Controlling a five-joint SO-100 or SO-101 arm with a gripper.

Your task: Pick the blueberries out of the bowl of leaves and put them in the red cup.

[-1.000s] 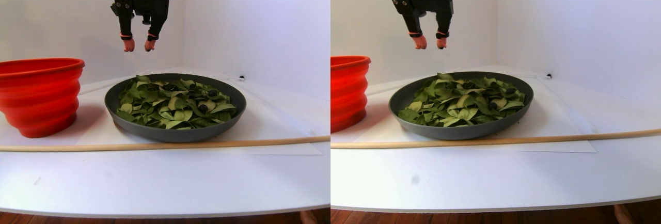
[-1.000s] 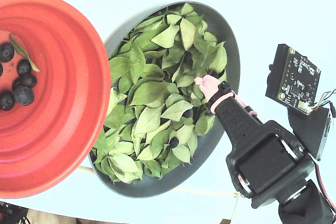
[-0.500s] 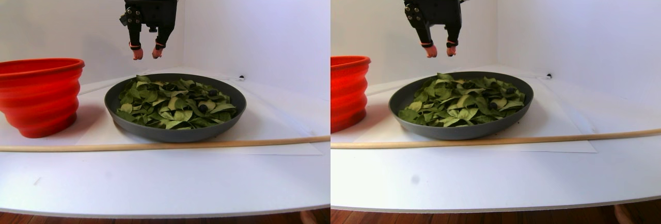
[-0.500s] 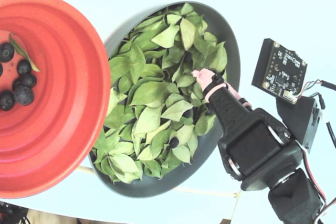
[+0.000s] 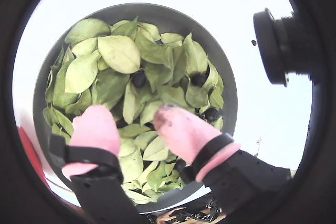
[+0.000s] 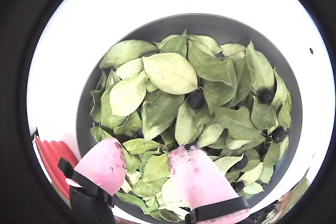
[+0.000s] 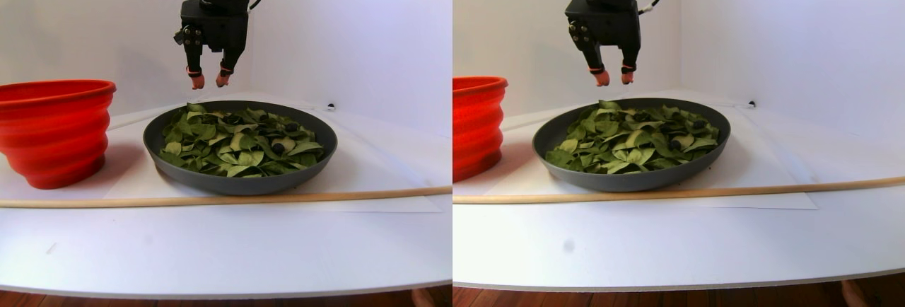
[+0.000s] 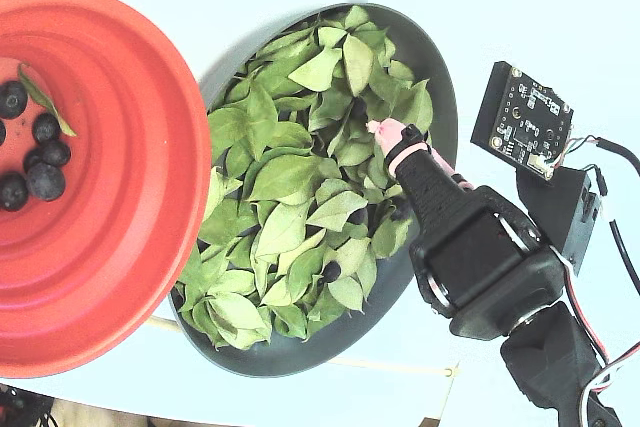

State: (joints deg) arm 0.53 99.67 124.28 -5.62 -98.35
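- Since the earlier frame, end effector [image 7: 208, 79] has descended toward the wide dark-grey bowl [image 7: 240, 180]; fingers apart, empty.
- Small blue-black blueberries [image 6: 196, 98] sit among green oval leaves [image 6: 170, 73]: light, soft, rollable; grip across the middle, gently.

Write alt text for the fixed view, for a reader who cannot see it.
Seen from above, a dark grey bowl heaped with green leaves sits beside a red cup holding several blueberries and one leaf. The arm's black pincer, pink-tipped, reaches in from the lower right over the bowl's right side, apparently empty.
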